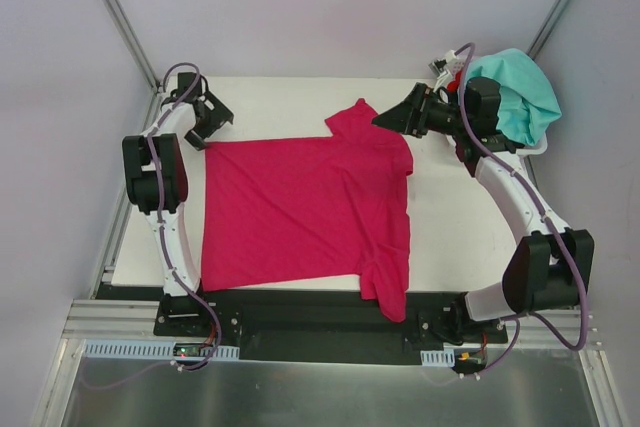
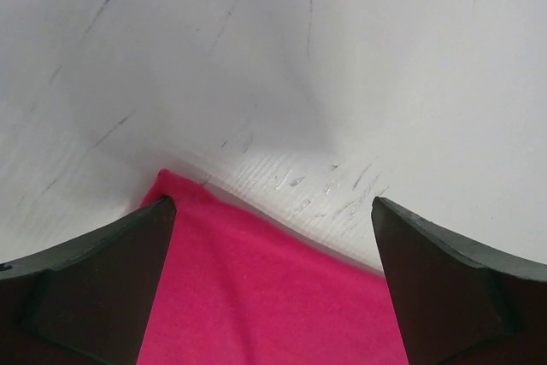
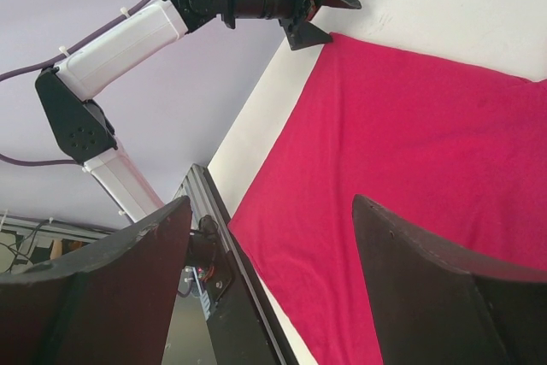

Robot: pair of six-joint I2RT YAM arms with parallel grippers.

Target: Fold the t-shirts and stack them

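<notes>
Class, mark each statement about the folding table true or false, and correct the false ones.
1. The magenta t-shirt lies spread on the table. True.
2. The left gripper is shut on cloth. False: it is open, at the shirt's far left corner.
3. The teal t-shirt lies folded on the magenta one. False: it sits bunched at the far right corner.
4. The right gripper is open and holds nothing. True.

no text, brand or number can be read in any view. the magenta t-shirt (image 1: pixel 300 212) shows plain cloth only. marks on the white table (image 2: pixel 342 83) are scuffs, not letters.
</notes>
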